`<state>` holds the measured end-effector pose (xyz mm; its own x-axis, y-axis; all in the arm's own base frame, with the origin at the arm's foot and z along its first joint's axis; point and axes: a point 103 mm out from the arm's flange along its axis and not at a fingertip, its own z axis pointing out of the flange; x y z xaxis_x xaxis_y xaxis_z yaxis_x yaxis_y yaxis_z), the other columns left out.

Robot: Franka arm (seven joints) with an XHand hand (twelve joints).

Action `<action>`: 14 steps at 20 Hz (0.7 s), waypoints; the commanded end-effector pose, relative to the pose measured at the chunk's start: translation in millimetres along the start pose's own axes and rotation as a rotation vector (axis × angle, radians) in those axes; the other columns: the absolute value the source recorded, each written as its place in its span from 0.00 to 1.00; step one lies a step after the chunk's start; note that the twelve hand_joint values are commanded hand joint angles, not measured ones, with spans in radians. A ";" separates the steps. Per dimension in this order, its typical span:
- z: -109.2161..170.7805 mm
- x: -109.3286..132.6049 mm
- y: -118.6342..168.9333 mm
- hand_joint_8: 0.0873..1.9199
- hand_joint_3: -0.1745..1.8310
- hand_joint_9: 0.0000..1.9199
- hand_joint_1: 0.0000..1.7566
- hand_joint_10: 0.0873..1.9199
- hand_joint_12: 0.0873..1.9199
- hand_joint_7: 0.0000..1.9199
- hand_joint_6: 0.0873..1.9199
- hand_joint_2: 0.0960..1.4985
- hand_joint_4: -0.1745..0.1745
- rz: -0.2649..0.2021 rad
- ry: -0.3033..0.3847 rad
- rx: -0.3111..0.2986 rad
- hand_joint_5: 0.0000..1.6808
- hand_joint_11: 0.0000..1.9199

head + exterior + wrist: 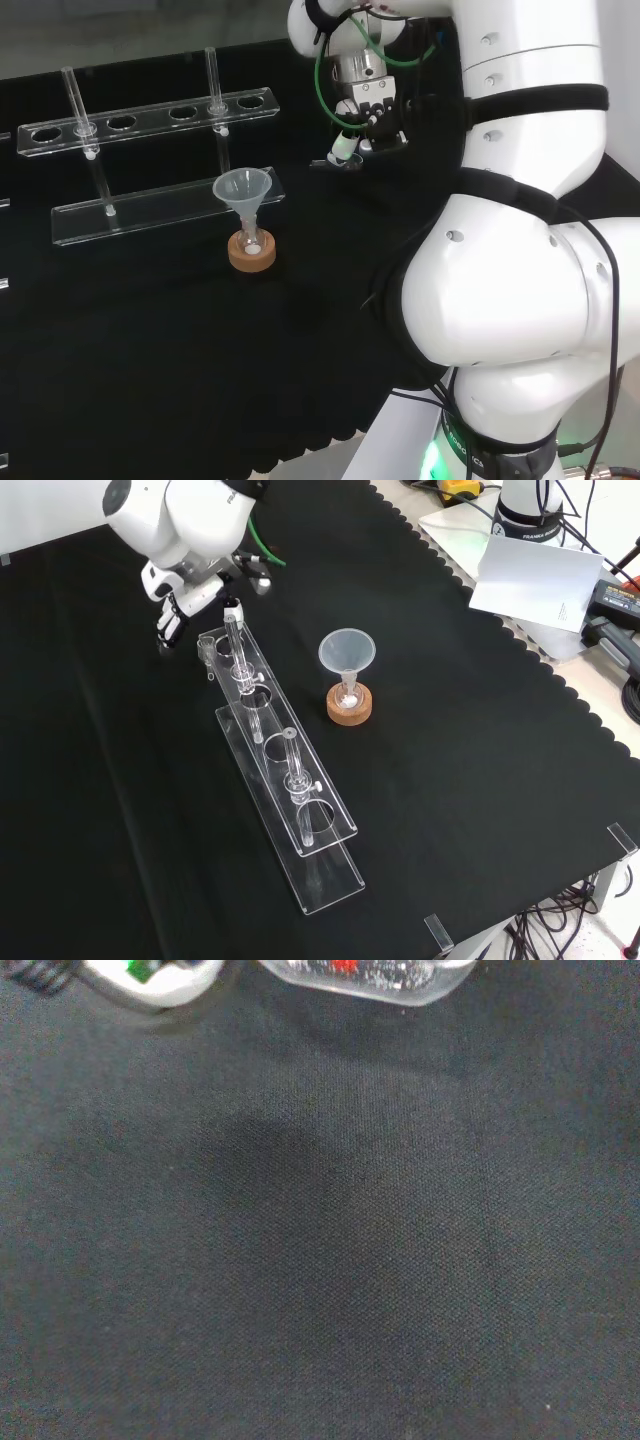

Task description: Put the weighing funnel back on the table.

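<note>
**A:** Eyes on the hand (368, 105). It hangs off the arm's wrist, turned down at the black cloth (150, 350), just past the end of the clear rack (150, 205) in the head view.

**B:** And the grip? I cannot tell whether it is wide, narrow or closed round anything, because it is too bunched up from both outside cameras. Same for the weighing funnel. It's clear ware against black, and I cannot say whether the hand has it or where it lies.

**A:** The wrist camera looks past the palm at plain cloth with nothing standing on it. I read that as a spot chosen for a set-down: flat, bare and off the glass.

**B:** In the front view the nearest neighbour is the rack's far end, where one test tube (236, 640) stands upright just beside the hand (180, 608). That is the piece to avoid knocking.

**A:** The funnel (346, 650) stands mouth up in its small flask on the cork ring (349, 708), well apart on the rack's other side. No bother there.

**B:** Room to move? The front view has plenty of open cloth left of the rack. The scalloped edge (520, 672) runs far off to the right. I'd judge any drift should go away from the rack, not across it.
</note>
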<state>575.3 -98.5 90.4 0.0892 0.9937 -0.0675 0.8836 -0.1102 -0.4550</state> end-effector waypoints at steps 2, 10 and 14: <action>-30.8 -1.1 -38.1 0.33 0.30 0.27 0.43 0.29 0.64 0.11 0.00 0.40 0.45 -0.009 0.022 -0.069 0.22 0.24; -52.2 4.1 -75.9 0.33 0.31 0.27 0.43 0.29 0.64 0.12 0.00 0.39 0.44 0.013 0.014 -0.113 0.22 0.23; -58.0 6.1 -93.9 0.33 0.31 0.27 0.43 0.29 0.65 0.13 0.00 0.39 0.44 0.028 0.018 -0.130 0.22 0.23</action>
